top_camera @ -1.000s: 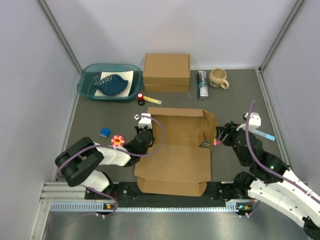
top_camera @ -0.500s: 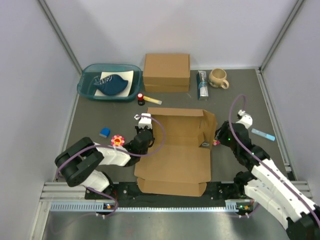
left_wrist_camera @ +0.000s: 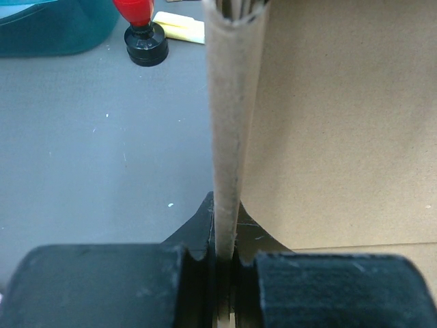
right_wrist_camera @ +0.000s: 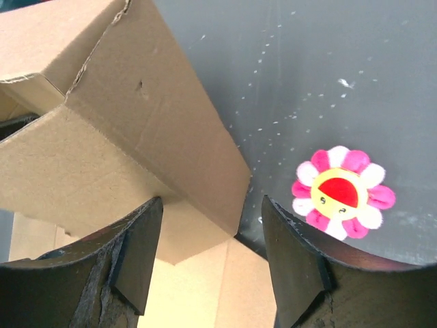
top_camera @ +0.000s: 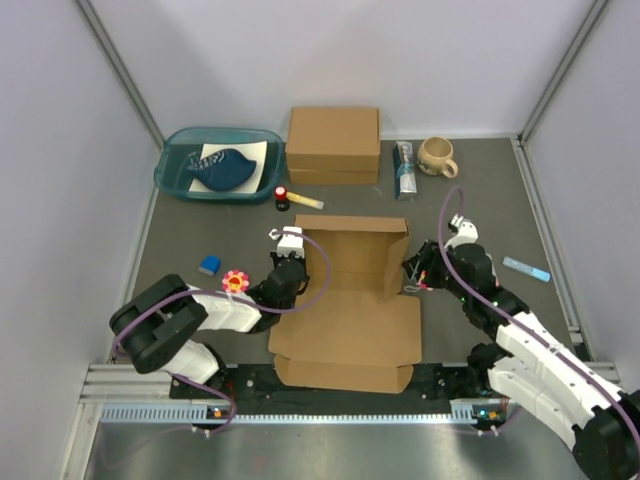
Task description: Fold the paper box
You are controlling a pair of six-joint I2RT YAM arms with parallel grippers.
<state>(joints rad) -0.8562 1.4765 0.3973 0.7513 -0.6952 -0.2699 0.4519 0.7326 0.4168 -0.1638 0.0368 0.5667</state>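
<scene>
teal tub [top_camera: 205, 193] — blue item [top_camera: 222, 168] inside

In the left wrist view the paper box [left_wrist_camera: 229, 123]'s upright flap runs off the picture at 12 o'clock. Its foot is hidden between the left hand [left_wrist_camera: 225, 256]'s fingers [left_wrist_camera: 102, 287], themselves cut off at 6 o'clock, and the red-topped bottle [left_wrist_camera: 143, 34] at 11 o'clock loses its top to the edge. In the right wrist view the box is cut off at 9 and 12 o'clock, and the right hand [right_wrist_camera: 210, 212]'s fingers [right_wrist_camera: 300, 273] at 6 o'clock. From above, both hands' fingertips cannot be made out, and the dark blue thing [top_camera: 222, 170] in the teal tub [top_camera: 170, 182] is too small to identify.
</scene>
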